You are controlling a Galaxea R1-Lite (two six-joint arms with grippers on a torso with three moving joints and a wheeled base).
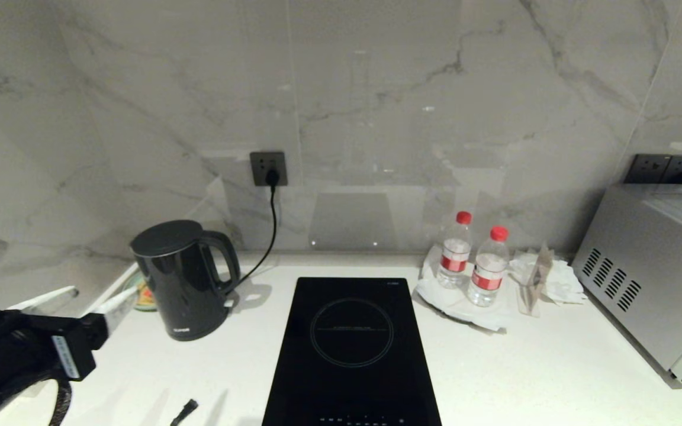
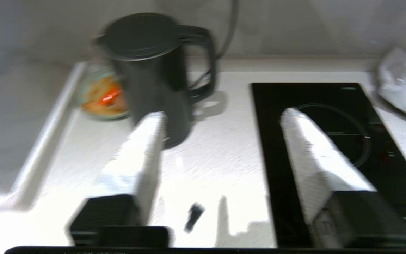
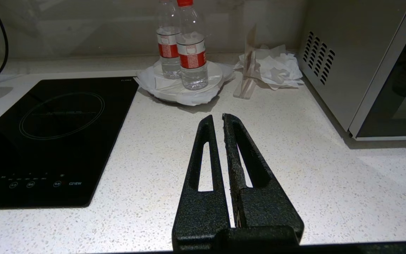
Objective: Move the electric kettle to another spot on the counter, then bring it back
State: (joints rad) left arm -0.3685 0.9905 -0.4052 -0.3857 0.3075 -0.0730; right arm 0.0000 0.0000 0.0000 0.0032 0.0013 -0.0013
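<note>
Nearest, at about eight o'clock in the head view, the left gripper [image 1: 89, 299] is seen with its white fingers [image 2: 143, 141] spread wide and empty, aimed toward the electric kettle [image 1: 182, 278]. The right gripper [image 3: 220, 121] is seen hovering low over the speckled surface [image 3: 294, 169], its black fingers drawn nearly together on nothing. A small dark object [image 1: 184, 411] lies on the surface near the front edge. Farther back, at about ten o'clock, the kettle is found upright beside the induction hob [image 1: 350, 349], its loop handle [image 1: 225, 260] turned toward two o'clock. The glossy, rigid body is judged slippery and possibly heavy with water; the handle is judged the safer hold. Beyond, the cord [image 1: 267, 236] is seen running to the wall socket [image 1: 268, 168].
</note>
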